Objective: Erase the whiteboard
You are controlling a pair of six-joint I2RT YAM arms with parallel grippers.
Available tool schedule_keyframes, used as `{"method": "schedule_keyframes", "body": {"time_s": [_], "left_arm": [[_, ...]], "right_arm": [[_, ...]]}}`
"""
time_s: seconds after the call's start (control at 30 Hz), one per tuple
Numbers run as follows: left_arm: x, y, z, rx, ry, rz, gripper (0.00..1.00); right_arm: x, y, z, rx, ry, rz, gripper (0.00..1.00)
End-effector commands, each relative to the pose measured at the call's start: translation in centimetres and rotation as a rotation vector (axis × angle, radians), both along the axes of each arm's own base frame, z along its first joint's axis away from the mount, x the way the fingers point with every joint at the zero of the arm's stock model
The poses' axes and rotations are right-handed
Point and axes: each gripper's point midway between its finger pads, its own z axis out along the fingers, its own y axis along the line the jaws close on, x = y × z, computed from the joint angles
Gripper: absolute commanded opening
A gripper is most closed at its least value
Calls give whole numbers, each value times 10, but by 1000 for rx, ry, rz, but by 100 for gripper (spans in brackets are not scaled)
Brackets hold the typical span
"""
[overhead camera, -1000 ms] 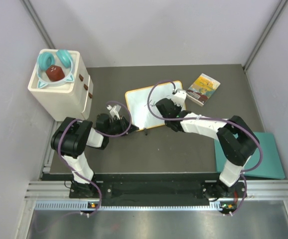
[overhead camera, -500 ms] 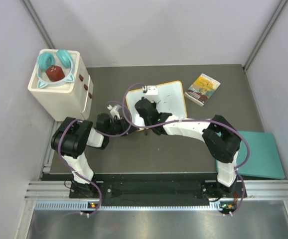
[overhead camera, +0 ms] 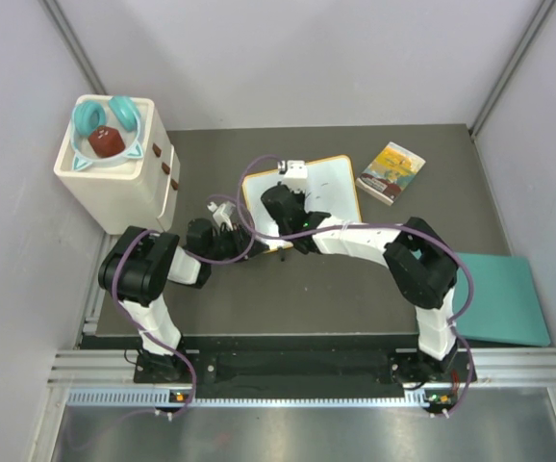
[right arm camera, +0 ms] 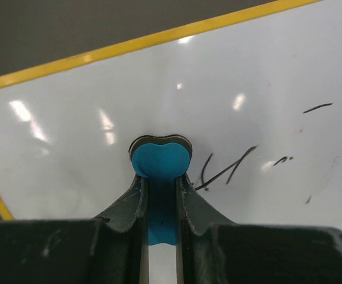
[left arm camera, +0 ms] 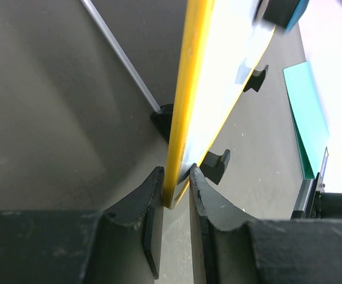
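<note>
At 8 o'clock, the left gripper [left arm camera: 176,189] pinches the whiteboard [overhead camera: 331,188]. Hard wiping by the right gripper [right arm camera: 161,186], clamping the eraser [right arm camera: 159,160], could wrench it free.

the whiteboard [overhead camera: 334,192] lies mid table [overhead camera: 345,284], a book [overhead camera: 391,172] just right of it, a mat [overhead camera: 509,298] near right, a cabinet [overhead camera: 114,192] far left, headphones [overhead camera: 124,114] on top.

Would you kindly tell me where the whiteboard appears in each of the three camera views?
Top external: the whiteboard is mid-table, partly under the right arm.
Left wrist: seen edge-on, rising from the left gripper to the top of the picture.
Right wrist: it fills nearly the whole picture.
Shared landmark: its yellow frame.
</note>
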Motion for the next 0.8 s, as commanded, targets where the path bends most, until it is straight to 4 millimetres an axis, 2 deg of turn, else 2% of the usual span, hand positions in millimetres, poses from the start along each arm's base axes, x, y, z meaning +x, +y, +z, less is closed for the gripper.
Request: {"method": "schedule_keyframes", "body": {"time_s": [0.0,0.07,0.2,0.3,0.4,0.6,0.77], "left_arm": [[0,22,-42,159,90,102,0],[0,21,-42,160,89,100,0],[0,22,-43,162,92,101,0],[1,22,-43,163,92,102,0],[0,22,-44,163,96,101,0],[1,22,-43,166,93,104,0],[0,22,-44,167,96,103,0]], "right_arm": [[27,-69,16,-1,-30,-179,0],[35,-95,14,0,-23,-234,0],[40,-141,-4,4,25,-327,0],[39,-165,-16,22,56,-368,0],[38,-176,-23,42,75,-383,0],[34,-159,-26,58,86,-323,0],[11,-128,-33,66,93,-275,0]]}}
